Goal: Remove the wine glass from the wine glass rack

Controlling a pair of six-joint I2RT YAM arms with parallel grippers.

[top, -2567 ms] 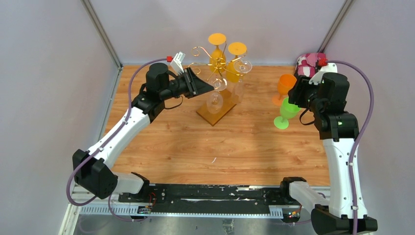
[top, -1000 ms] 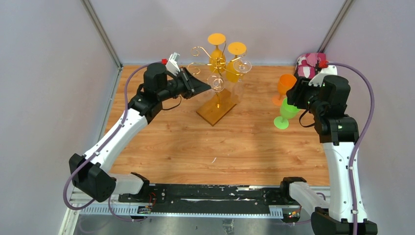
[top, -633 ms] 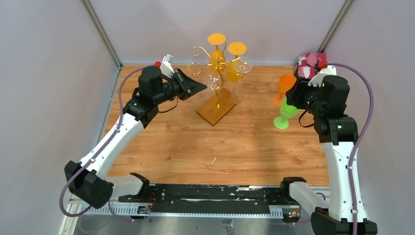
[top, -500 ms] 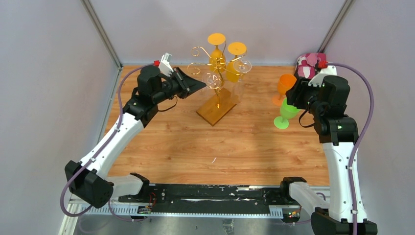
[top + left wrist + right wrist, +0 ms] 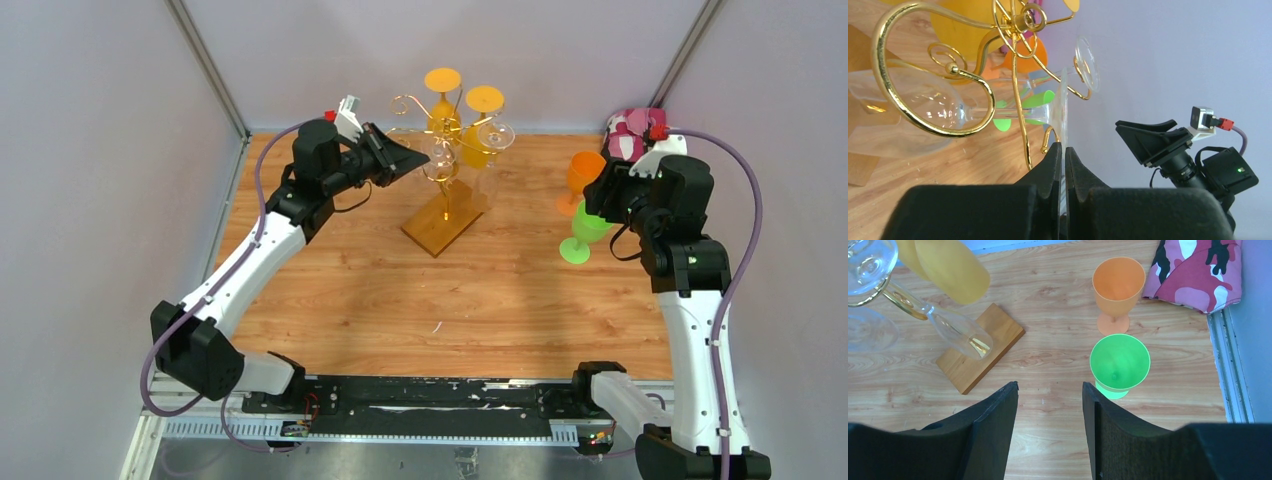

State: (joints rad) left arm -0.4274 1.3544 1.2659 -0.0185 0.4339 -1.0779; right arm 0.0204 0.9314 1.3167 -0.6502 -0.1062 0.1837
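Up near the middle of the far edge of the wooden desk, the wine glass rack stands on its amber base, its gold curls spreading from the stem. The left gripper reaches in from the left side. Its jaws are squeezed narrow on the rim of the thin foot of a clear wine glass, which is upside down with its bowl pointing down toward the desk. The stem appears to run through one gold curl, so the glass seems to hang on the rack, though the wrist view is too cluttered to be sure. Two yellow glasses and another clear glass hang from other curls.

The right gripper hovers over the desk toward the far right corner, its jaws spread wide and holding nothing. Just beyond it stand a green goblet and an orange goblet, both upright, close together. A camouflage cloth lies bunched in the far right corner.
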